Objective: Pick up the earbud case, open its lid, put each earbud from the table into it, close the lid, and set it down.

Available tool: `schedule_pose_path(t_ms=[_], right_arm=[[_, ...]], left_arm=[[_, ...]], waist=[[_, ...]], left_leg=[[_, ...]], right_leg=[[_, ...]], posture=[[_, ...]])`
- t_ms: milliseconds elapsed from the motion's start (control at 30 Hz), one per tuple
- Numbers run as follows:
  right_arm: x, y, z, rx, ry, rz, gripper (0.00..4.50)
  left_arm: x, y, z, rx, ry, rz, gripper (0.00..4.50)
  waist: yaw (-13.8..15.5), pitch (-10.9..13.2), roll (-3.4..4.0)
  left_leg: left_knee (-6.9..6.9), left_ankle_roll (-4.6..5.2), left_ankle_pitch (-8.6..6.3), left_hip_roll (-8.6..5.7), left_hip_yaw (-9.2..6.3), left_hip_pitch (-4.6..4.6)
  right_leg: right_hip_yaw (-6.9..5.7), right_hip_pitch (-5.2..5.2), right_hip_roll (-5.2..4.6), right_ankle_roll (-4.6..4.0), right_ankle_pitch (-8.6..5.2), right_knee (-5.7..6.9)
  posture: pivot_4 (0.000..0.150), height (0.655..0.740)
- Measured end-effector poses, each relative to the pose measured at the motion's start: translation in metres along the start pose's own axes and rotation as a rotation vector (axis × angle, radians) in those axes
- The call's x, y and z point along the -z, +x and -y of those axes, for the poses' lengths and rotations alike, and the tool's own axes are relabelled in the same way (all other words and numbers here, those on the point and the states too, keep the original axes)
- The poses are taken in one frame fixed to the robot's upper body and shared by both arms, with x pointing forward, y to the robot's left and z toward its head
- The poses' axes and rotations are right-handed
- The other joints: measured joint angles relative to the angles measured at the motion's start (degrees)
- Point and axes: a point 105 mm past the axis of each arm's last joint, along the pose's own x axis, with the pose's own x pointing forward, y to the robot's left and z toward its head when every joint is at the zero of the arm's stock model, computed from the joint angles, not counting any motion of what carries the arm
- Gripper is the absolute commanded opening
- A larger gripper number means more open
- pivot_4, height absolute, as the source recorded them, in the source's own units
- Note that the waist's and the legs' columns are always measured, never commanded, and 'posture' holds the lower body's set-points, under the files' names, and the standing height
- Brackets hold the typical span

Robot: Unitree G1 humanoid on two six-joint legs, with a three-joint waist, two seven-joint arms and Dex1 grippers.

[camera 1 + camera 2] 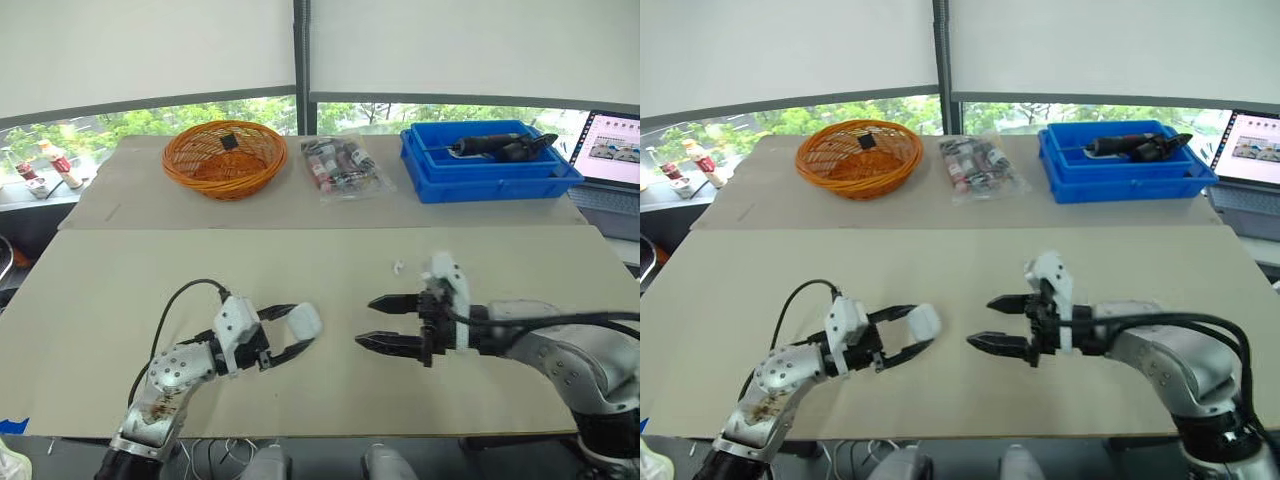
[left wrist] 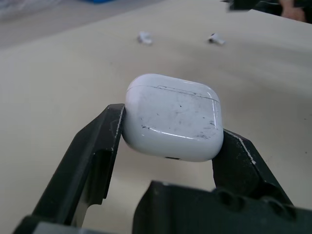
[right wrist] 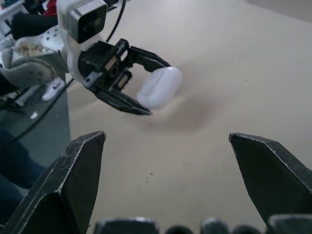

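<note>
Left gripper (image 1: 297,328) clamped on the earbud case (image 2: 171,117) by its two sides, so the lid seam faced up, free. Case held just above the tabletop (image 1: 120,300), lid shut. Right gripper (image 1: 366,320) spread wide, empty, facing the case, probably to take the lid. First earbud (image 2: 144,37) and second earbud (image 2: 216,39) lay beyond. Hinge side not discernible.

Head stereo downward; wrists toward case (image 2: 170,117)

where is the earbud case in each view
Left eye view: case low, left of centre, in the left gripper.
Right eye view: case low, left of centre.
Left wrist view: case between that gripper's fingers.
Right wrist view: case ahead, in the left gripper.
Shared landmark: the left gripper holding it.
</note>
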Motion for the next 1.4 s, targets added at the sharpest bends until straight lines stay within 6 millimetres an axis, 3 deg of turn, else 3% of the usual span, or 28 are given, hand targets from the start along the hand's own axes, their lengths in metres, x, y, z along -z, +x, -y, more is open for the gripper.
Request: schedule_pose_path(t_ms=[233,700,833,1000,1100,1167,1400], right_arm=[[0.005,0.019,0.002,-0.029,0.192,-0.029,4.5],[0.005,0.029,-0.001,-0.062,0.27,-0.038,4.5],[0.006,0.031,0.001,-0.065,0.287,-0.035,3.39],[0.007,0.032,-0.001,-0.073,0.288,-0.042,1.54],[0.008,0.033,-0.002,-0.085,0.291,-0.05,0.69],[0.007,0.032,-0.003,-0.092,0.292,-0.048,0.45],[0.007,0.032,-0.003,-0.094,0.291,-0.047,0.45]], left_arm=[[-0.024,0.012,0.005,0.032,0.128,0.136,2.57],[-0.026,0.013,0.005,0.026,0.156,0.149,2.57],[-0.026,0.014,0.007,0.038,0.177,0.148,2.57],[-0.025,0.015,0.006,0.028,0.176,0.15,2.57],[-0.025,0.015,0.004,0.012,0.173,0.148,2.57],[-0.025,0.013,0.002,0.005,0.171,0.151,2.57],[-0.024,0.014,0.002,-0.001,0.171,0.161,2.57]], waist=[[-0.07,0.02,-0.03],[-0.19,0.02,-0.02],[-0.2,0.02,-0.02],[-0.21,0.02,-0.02],[-0.22,0.02,-0.02],[-0.2,0.02,-0.02],[-0.22,0.02,-0.02]], left_leg=[[0.1,-0.03,0.04,-0.04,0.0,-0.47],[0.41,-0.02,0.04,-0.05,0.02,-0.73],[0.41,-0.02,0.04,-0.05,0.04,-0.73],[0.42,-0.02,0.04,-0.05,0.03,-0.72],[0.42,-0.02,0.04,-0.05,0.03,-0.73],[0.43,-0.02,0.04,-0.05,0.02,-0.73],[0.44,-0.02,0.04,-0.05,0.02,-0.73]], right_leg=[[0.03,-0.62,0.01,0.01,0.01,0.34],[0.02,-0.88,0.05,0.02,0.01,0.65],[0.01,-0.88,0.06,0.01,0.01,0.65],[0.01,-0.88,0.06,0.02,0.01,0.67],[0.01,-0.88,0.06,0.02,0.01,0.66],[0.01,-0.88,0.06,0.02,0.01,0.68],[0.0,-0.88,0.06,0.02,0.01,0.68]], posture=[[0.15,0.74],[0.15,0.74],[0.15,0.74],[0.15,0.74],[0.15,0.74],[0.15,0.74],[0.15,0.74]])
